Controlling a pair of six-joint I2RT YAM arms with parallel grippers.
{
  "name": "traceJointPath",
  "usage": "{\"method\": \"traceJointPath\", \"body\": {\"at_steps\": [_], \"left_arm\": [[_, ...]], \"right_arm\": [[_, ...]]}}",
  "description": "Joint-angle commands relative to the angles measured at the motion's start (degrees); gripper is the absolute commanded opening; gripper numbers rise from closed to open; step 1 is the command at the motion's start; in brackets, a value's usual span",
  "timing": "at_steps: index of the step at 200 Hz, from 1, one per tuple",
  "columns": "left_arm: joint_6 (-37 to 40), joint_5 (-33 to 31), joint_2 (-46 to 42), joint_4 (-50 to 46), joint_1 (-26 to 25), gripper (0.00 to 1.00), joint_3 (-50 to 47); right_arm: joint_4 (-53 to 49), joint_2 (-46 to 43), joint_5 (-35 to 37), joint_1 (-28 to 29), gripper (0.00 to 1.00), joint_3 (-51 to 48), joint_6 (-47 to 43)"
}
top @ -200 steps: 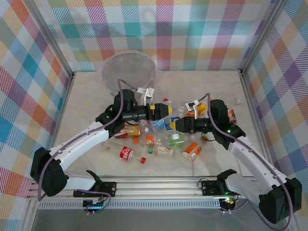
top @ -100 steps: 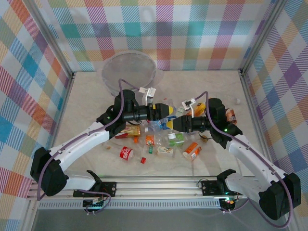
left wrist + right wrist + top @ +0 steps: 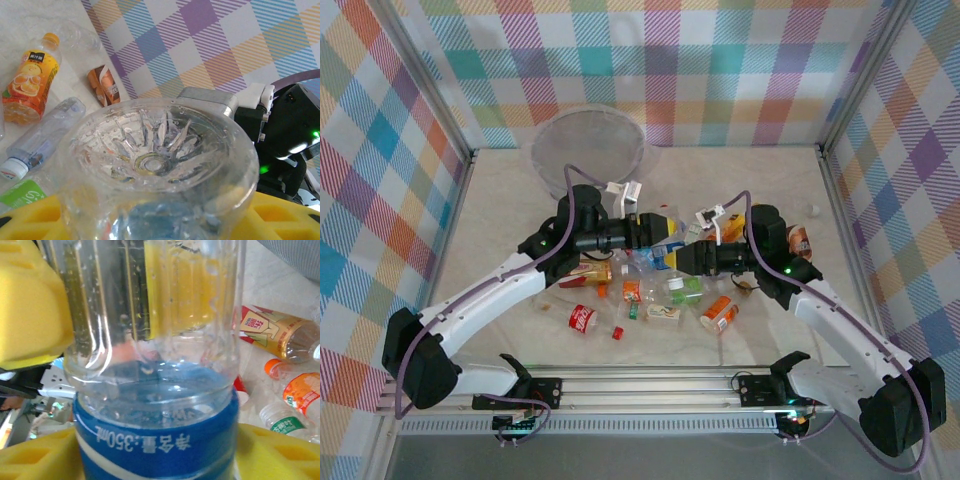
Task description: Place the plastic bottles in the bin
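A clear bottle with a blue label (image 3: 666, 251) hangs above the table between my two grippers. My left gripper (image 3: 658, 233) is shut on its clear upper end; in the left wrist view the ribbed base (image 3: 155, 150) sits over my left gripper (image 3: 155, 222). In the right wrist view the left gripper's yellow pads (image 3: 30, 305) press the clear part. My right gripper (image 3: 156, 457) flanks the blue label (image 3: 155, 445); whether its pads still touch is unclear. Several plastic bottles (image 3: 670, 300) lie scattered below. The bin (image 3: 552, 172) stands at the back left.
Loose bottles on the table include a red-labelled one (image 3: 582, 318), an orange one (image 3: 719, 313) and a green one (image 3: 683, 292). An orange juice bottle (image 3: 30, 80) and a tan-labelled one (image 3: 272, 337) lie nearby. Checked walls and metal posts enclose the table.
My left gripper has closed onto the blue-labelled bottle's upper end. The right gripper moved slightly left to meet it with the bottle, and both arms are still close together.
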Motion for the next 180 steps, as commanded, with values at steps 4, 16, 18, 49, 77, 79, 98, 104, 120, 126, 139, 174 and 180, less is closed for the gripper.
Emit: {"method": "traceJointPath", "body": {"at_steps": [4,16,18,49,77,79,98,104,120,126,139,174,180], "left_arm": [[2.1,-0.6,-3.0,-2.2,-0.5,0.57,4.4],[4.4,-2.3,-3.3,-6.4,-0.5,0.56,6.6],[4.9,-2.8,-3.3,-7.2,-0.5,0.56,7.1],[13.4,-7.4,-2.9,-21.0,-0.3,0.56,15.8],[21.1,-10.4,-0.2,-30.6,0.7,0.56,25.0],[21.8,-10.8,0.1,-31.1,0.7,0.57,25.6],[26.5,-13.8,2.3,-36.2,1.5,0.56,31.4],[27.8,-14.5,2.9,-37.4,1.8,0.56,33.6],[30.5,-15.8,4.8,-40.1,2.9,0.56,37.9],[31.5,-16.5,5.6,-41.0,3.3,0.56,39.4],[33.2,-17.3,7.0,-42.7,4.2,0.56,42.4],[35.9,-18.1,10.0,-44.9,7.9,0.56,48.4],[36.2,-18.0,10.5,-45.0,8.6,0.56,49.3]], "right_arm": [[-2.8,-1.8,0.9,0.2,0.85,2.1,-2.3],[-5.4,-3.0,1.7,0.2,0.89,2.7,-3.6],[-6.0,-3.2,1.8,0.2,0.89,2.9,-3.8],[-13.8,-8.1,6.7,0.2,1.0,5.1,-8.4],[-19.2,-12.0,13.9,0.2,1.0,7.0,-11.3],[-19.3,-12.3,14.4,0.2,1.0,7.1,-11.5],[-19.5,-15.0,18.1,0.2,1.0,7.5,-13.7],[-19.1,-15.8,18.9,0.3,1.0,7.3,-14.2],[-17.7,-18.2,21.2,0.2,1.0,6.9,-15.8],[-17.4,-18.9,21.9,0.2,1.0,7.0,-16.5],[-16.0,-20.5,21.8,0.2,1.0,6.6,-18.7],[-8.5,-25.7,25.4,0.2,1.0,2.2,-21.7],[-8.4,-26.0,26.0,0.2,1.0,2.2,-22.2]]}}
